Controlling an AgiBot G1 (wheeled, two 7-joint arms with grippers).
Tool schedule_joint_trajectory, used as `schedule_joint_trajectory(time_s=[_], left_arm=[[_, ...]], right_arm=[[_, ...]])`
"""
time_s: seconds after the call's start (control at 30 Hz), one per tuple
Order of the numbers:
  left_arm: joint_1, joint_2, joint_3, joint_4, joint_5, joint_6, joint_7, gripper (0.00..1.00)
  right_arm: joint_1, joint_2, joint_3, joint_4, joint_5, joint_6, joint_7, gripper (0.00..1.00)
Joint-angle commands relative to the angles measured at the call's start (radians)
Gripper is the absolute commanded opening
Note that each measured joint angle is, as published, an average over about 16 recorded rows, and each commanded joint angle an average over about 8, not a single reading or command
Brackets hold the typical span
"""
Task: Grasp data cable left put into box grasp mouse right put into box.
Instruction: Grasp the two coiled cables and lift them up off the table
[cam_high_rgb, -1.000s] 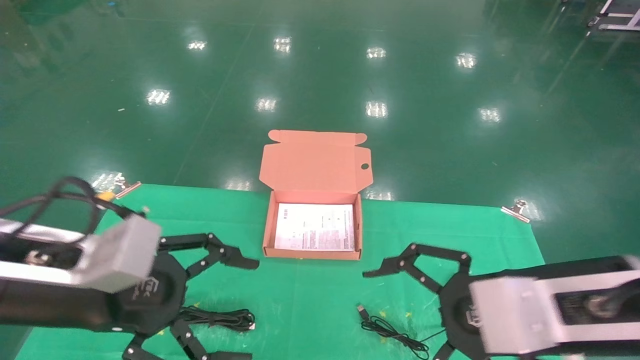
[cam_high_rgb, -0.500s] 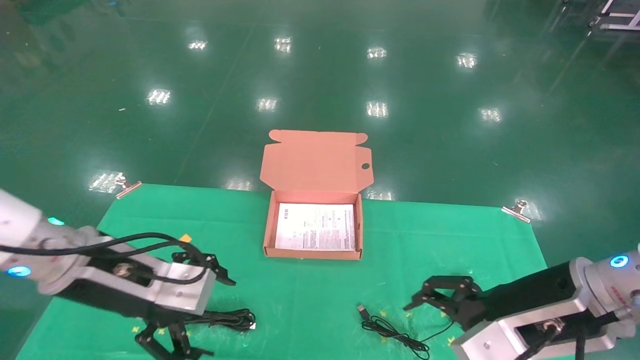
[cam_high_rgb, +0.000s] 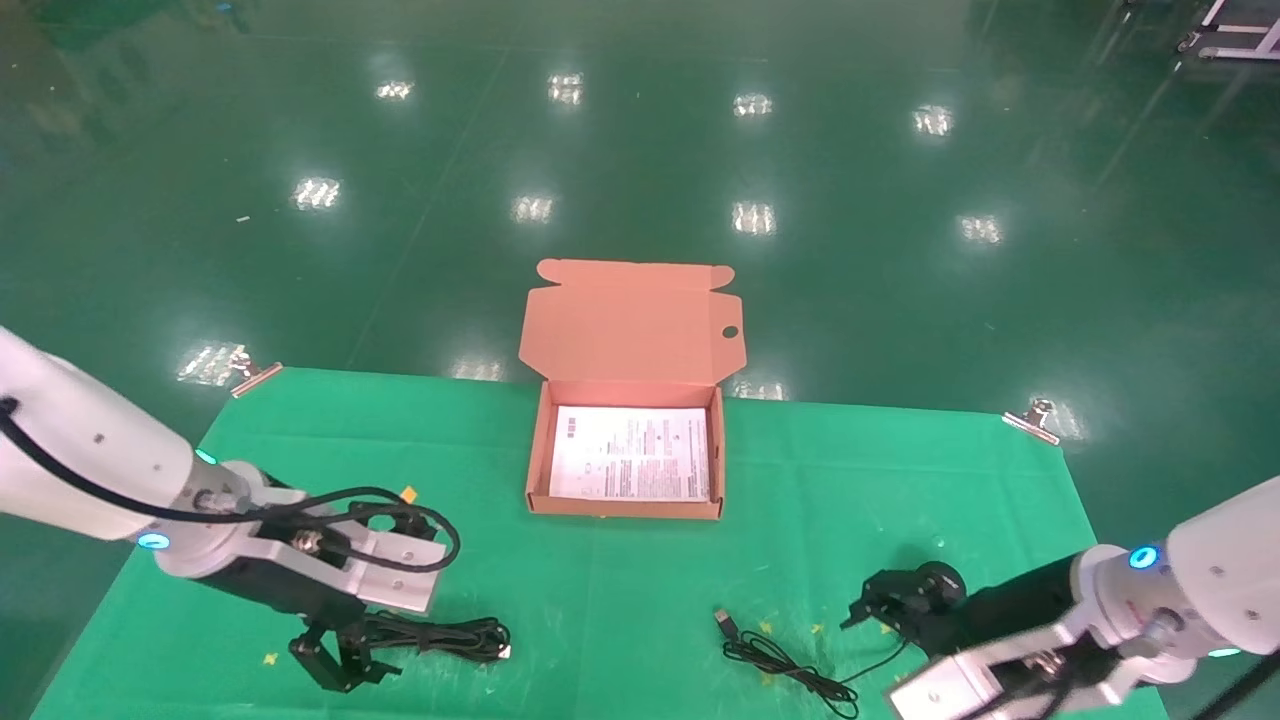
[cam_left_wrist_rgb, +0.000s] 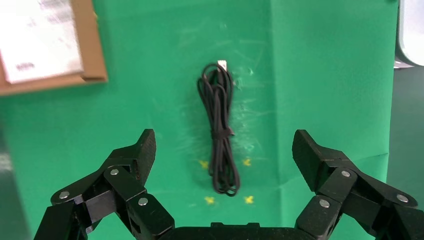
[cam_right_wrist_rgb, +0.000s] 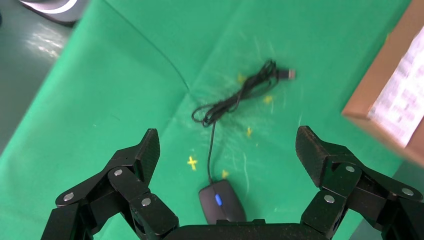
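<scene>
The data cable (cam_high_rgb: 450, 635), a tied black bundle with a silver plug, lies on the green cloth at front left. My left gripper (cam_high_rgb: 335, 665) hangs open well above it; in the left wrist view the cable (cam_left_wrist_rgb: 220, 135) lies between the spread fingers of the gripper (cam_left_wrist_rgb: 223, 145). The mouse (cam_right_wrist_rgb: 221, 201) with a blue light sits under my open right gripper (cam_right_wrist_rgb: 227, 134). In the head view the right gripper (cam_high_rgb: 875, 605) hides the mouse. The mouse's thin cord (cam_high_rgb: 790, 665) trails left. The open box (cam_high_rgb: 625, 508) holds a white printed sheet.
The box lid (cam_high_rgb: 632, 325) stands open past the table's far edge. Metal clips (cam_high_rgb: 255, 375) (cam_high_rgb: 1030, 420) hold the cloth at the far corners. Yellow cross marks lie around the cable and the cord. The shiny green floor lies beyond.
Both arms have swung down from beside the box to the front of the cloth. The left gripper now sits over the cable, the right over the mouse. Both stay open.
</scene>
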Motion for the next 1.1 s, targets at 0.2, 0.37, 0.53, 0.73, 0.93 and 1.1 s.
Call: schedule_joint_trajectory(time_s=[0.2,0.37,0.53,0.73,0.93,1.1], left_arm=[[0.045,0.025,0.021,0.082,0.051,-0.064,-0.002,1.0],[0.073,0.046,0.029,0.141,0.079,-0.12,0.015,1.0],[0.088,0.077,0.027,0.232,0.078,-0.161,0.031,1.0],[0.095,0.124,0.01,0.378,0.05,-0.205,0.056,1.0],[0.094,0.173,-0.008,0.544,0.018,-0.237,0.103,1.0],[0.084,0.212,-0.018,0.668,-0.003,-0.251,0.156,1.0]], right_arm=[[-0.062,-0.03,-0.025,-0.006,-0.102,0.098,0.085,1.0],[-0.101,-0.065,-0.044,-0.015,-0.17,0.149,0.154,1.0],[-0.128,-0.108,-0.058,-0.035,-0.233,0.195,0.213,1.0],[-0.148,-0.166,-0.065,-0.091,-0.287,0.246,0.283,1.0],[-0.151,-0.234,-0.064,-0.195,-0.294,0.271,0.328,1.0],[-0.144,-0.287,-0.064,-0.292,-0.29,0.29,0.318,1.0]])
